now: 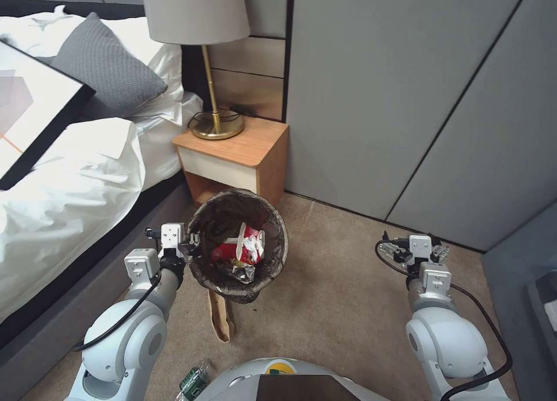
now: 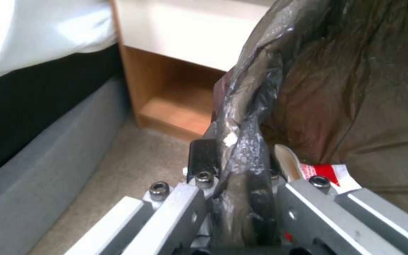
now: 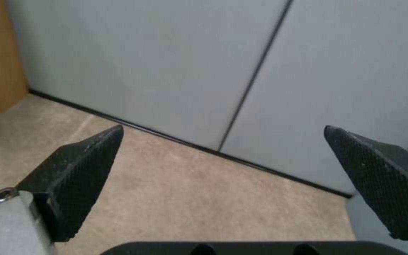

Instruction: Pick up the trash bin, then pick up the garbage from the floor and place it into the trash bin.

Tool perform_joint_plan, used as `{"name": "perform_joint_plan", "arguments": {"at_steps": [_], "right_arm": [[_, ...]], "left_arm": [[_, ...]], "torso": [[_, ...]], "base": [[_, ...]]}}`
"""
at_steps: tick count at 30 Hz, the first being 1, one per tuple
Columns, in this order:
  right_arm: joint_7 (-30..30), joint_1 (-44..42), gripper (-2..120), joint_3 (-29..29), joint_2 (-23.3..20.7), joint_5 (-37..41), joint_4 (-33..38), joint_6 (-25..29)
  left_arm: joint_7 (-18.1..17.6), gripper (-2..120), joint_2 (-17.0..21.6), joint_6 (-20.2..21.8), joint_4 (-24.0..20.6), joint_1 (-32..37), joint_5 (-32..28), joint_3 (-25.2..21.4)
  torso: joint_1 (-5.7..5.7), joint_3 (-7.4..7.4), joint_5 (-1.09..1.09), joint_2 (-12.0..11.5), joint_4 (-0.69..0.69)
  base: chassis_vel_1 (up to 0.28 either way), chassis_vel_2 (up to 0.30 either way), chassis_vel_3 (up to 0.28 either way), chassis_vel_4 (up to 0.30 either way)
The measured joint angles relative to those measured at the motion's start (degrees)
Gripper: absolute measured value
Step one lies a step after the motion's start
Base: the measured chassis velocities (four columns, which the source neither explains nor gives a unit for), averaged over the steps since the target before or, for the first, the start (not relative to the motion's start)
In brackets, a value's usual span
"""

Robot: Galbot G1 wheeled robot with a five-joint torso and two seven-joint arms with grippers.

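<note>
The left tool (image 1: 187, 245) is clamped on the rim of the trash bin (image 1: 278, 256), its fingers (image 2: 203, 156) pinching the wrinkled dark liner on either side of the edge, and the bin appears to hang lifted and tipped toward the camera, just in front of the bedside table (image 1: 255, 148) and beside the bed (image 1: 87, 174). So the first step looks done. Some garbage is already inside: red-and-white paper cups and a crumpled silvery piece below them lie in the bottom. Work remains on the floor, as I judge it: a flat tan paper carton (image 1: 220, 320) lies on the carpet (image 1: 336, 308) partly under the bin, and a clear bottle with a green label (image 1: 194, 380) sits close to the robot's base, though it is cut off at the edge of the head view and hard to make out fully. The right tool (image 1: 413, 251) hovers over bare carpet near the grey wall panels (image 1: 406, 99), its ridged black fingers (image 3: 79, 170) spread wide with nothing between them. The liner is thin, glossy, creased plastic; the carpet is short, matte and beige; the carton is stiff and long; the table is smooth wood with a white drawer front.
</note>
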Motion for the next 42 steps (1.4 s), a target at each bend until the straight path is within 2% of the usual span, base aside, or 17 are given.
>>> {"name": "perform_joint_plan", "arguments": {"at_steps": [42], "right_arm": [[0.6, 1.0, 100, -0.1, -0.6, 2.2, 0.0, -1.2]], "left_arm": [[-0.6, 0, -0.3, 0.0, -0.1, -0.1, -0.5, -0.5]], "torso": [[0.00, 0.00, 0.00, 0.0, 0.01]], "base": [[0.063, 0.063, 0.063, 0.064]]}}
